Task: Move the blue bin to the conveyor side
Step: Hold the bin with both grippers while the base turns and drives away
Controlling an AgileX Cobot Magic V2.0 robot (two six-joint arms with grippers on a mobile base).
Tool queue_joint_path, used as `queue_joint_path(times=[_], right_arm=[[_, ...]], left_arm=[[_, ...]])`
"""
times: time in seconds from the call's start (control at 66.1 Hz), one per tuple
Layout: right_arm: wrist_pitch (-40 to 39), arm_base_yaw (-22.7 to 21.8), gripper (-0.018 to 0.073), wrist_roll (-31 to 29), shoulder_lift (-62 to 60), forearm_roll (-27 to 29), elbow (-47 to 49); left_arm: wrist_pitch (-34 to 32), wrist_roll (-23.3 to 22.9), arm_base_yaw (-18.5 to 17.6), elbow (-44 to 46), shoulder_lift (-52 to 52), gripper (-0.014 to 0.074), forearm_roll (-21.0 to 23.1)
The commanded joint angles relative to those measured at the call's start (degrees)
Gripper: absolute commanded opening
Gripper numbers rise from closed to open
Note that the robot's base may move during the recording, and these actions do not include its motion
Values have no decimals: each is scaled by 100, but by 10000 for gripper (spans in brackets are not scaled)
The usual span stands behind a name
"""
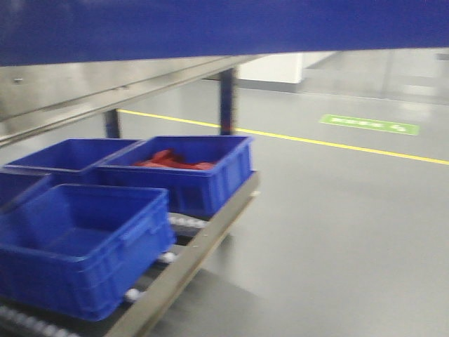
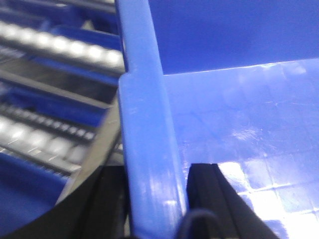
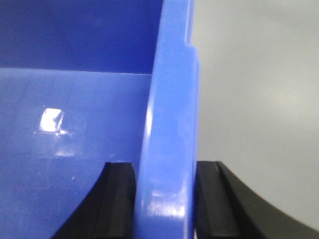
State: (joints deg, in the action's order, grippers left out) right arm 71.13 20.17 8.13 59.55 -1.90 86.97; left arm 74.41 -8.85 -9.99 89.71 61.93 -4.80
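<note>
The blue bin fills both wrist views and spans the top of the front view as a wide blue band (image 1: 210,28). My left gripper (image 2: 157,170) is shut on the bin's thick left rim (image 2: 144,149), one black finger outside and one inside over the glossy floor (image 2: 239,114). My right gripper (image 3: 164,167) is shut on the right rim (image 3: 169,124), with the bin's inside (image 3: 75,109) to its left and grey floor to its right. The roller conveyor is in view at the left. Neither gripper shows in the front view.
A stainless-steel rack (image 1: 203,235) with white rollers (image 2: 65,47) stands at the left, carrying several blue bins: an empty near one (image 1: 84,246) and one with red items (image 1: 175,160). Grey floor with a yellow line (image 1: 337,144) and green marking (image 1: 370,124) lies right.
</note>
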Motion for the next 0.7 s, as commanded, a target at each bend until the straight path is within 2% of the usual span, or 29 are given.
queue_joint_path(times=[0.0, 0.681], right_arm=[[-607, -17, -79, -108, -85, -55, 97], [-607, -17, -79, -108, -85, -55, 97]], left_arm=[[-445, 81, -50, 129, -86, -16, 53], [-445, 81, -50, 129, -86, -16, 53]])
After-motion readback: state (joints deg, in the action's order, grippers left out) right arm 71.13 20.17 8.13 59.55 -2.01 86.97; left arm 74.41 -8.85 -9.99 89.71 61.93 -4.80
